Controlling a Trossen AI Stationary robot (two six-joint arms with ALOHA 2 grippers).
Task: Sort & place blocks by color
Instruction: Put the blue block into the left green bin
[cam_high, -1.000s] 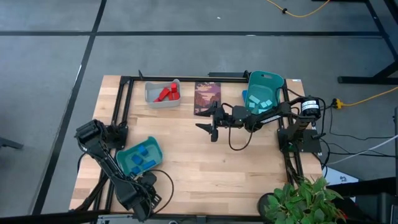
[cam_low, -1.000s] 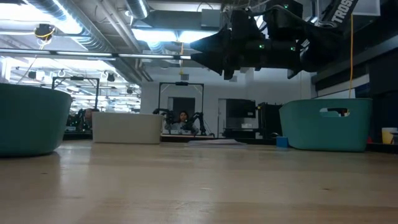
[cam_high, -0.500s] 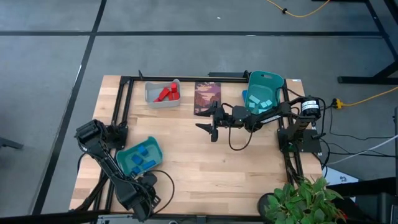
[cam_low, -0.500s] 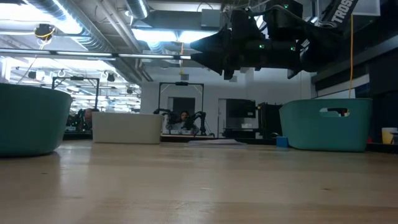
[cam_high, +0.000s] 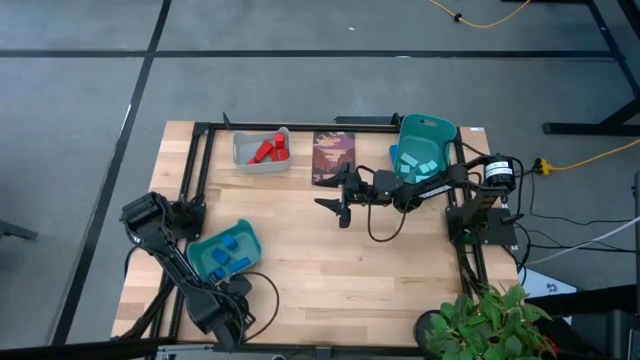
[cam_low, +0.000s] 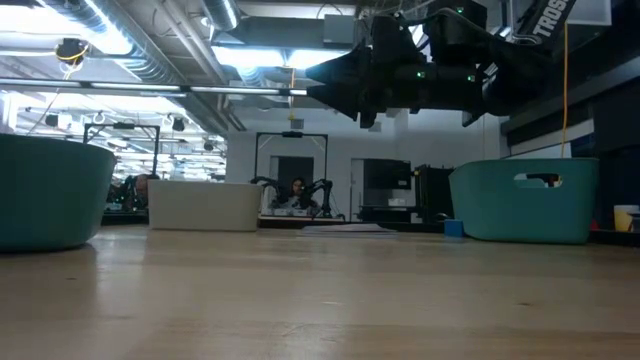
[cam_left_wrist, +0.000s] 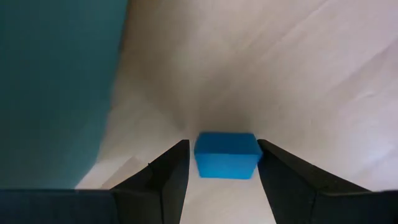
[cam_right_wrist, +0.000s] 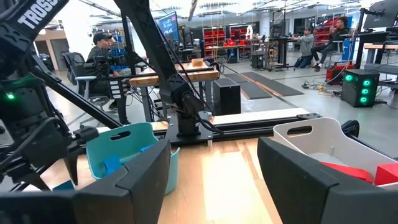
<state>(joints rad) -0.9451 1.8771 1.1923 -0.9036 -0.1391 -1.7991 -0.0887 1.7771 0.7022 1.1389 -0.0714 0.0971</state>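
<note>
A blue block (cam_left_wrist: 227, 154) lies flat on the wood beside a teal bin's wall (cam_left_wrist: 56, 87). My left gripper (cam_left_wrist: 224, 146), at the table's near left edge (cam_high: 228, 308), is open with one finger on each side of that block. The teal bin (cam_high: 222, 250) holds several dark blue blocks (cam_high: 228, 246). A grey bin (cam_high: 262, 150) holds red blocks (cam_high: 268, 150). A second teal bin (cam_high: 424, 152) holds light cyan blocks (cam_high: 418, 165). My right gripper (cam_high: 343, 208) hangs open in the air over the table's middle (cam_right_wrist: 211, 180), empty. My left gripper has its fingers (cam_left_wrist: 177, 171) pointing almost straight down at the table on both sides of the blue block's short ends (cam_left_wrist: 202, 155). A thin gap shows at one finger. Whether the other finger touches the block I cannot tell. The block sits on the table.
A dark picture card (cam_high: 333, 158) lies flat at the far edge between the grey bin and the far teal bin. A black frame rail (cam_high: 300, 125) borders the table. A potted plant (cam_high: 480, 320) stands at the near right corner. Bare wood (cam_high: 330, 270) spans the middle and near side.
</note>
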